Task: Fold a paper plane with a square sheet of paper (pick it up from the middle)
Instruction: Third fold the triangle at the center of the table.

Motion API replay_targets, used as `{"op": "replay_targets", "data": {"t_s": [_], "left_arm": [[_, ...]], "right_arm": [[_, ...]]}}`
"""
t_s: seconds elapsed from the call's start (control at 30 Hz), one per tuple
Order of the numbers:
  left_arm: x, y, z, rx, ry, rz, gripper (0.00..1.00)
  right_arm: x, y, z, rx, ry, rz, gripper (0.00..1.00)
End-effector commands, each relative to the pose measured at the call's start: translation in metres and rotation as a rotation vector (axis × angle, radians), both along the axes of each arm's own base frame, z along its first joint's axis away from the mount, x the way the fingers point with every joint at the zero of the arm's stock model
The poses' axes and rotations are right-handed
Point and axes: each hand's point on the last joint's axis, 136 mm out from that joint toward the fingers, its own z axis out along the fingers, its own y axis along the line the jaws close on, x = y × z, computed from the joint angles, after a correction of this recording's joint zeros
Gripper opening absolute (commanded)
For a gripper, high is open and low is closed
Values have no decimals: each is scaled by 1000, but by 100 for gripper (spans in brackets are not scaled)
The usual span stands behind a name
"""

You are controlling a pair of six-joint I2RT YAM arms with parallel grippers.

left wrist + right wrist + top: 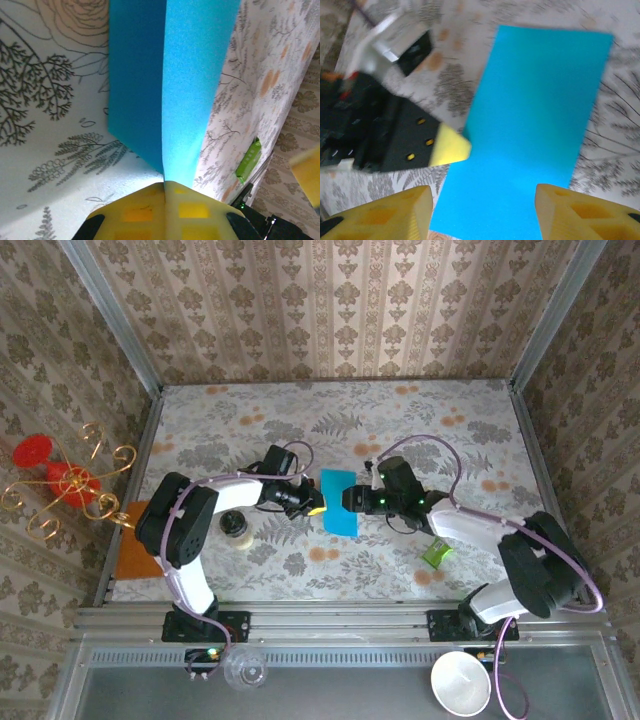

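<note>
The square sheet of paper (338, 503) is teal-blue and lies at the table's middle as a folded, narrow rectangle. My left gripper (315, 509) comes at it from the left. In the left wrist view its yellow fingertips (165, 186) are shut on the near edge of the sheet (170, 75). A crease runs away from them, darker on the left side and lighter on the right. My right gripper (350, 499) is at the sheet's right edge. In the right wrist view this gripper (482, 215) is open just above the sheet (535, 125), with nothing between its fingers.
A small green crumpled wrapper (436, 553) lies right of the sheet, also in the left wrist view (248, 160). A dark round jar (235, 524) sits by the left arm. An orange mat (135, 552) lies at the left edge. A white cup (460, 683) and a clear glass (245, 670) stand below the rail.
</note>
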Motion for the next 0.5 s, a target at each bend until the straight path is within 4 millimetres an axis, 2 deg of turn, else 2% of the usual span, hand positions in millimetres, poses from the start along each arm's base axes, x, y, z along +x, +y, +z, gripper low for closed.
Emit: {"op": "replay_targets", "data": {"t_s": [0.0,0.13,0.33,0.37,0.47], "left_arm": [[2,4,13,-16,-5,31,2],[3,4,15,-21,-1,40,2],[5,4,18,-27,8,51,2],[5,4,18,-27,8,51,2],[5,4,18,-30,11,54,2]], "right_arm": [[-2,-6,5,-194,-204,64,59],[-19,9,9,-267,-306,178,61],[-42,32,-7,-334,-411,340,63],[-44,35,-17,-358,-404,363,63],[-47,42,-31,-413,-416,417,63]]}}
